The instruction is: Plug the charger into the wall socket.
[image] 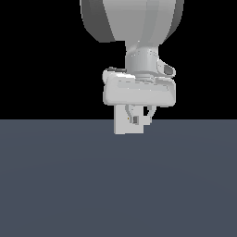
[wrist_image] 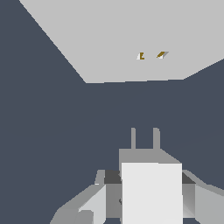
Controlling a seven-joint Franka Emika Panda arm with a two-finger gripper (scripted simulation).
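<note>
Carrying was done and lining up was the step in hand. Largest in the wrist view was the wall socket [wrist_image: 131, 39], a flat pale plate ahead, its two small yellowish holes [wrist_image: 151, 55] facing the arm. The pincer [wrist_image: 144, 197] was clamped narrow on the charger [wrist_image: 151, 192], whose two grey prongs [wrist_image: 144, 138] pointed at the plate, well apart from it. By my reading, the next move needed prongs matched to holes, then a straight push.
</note>
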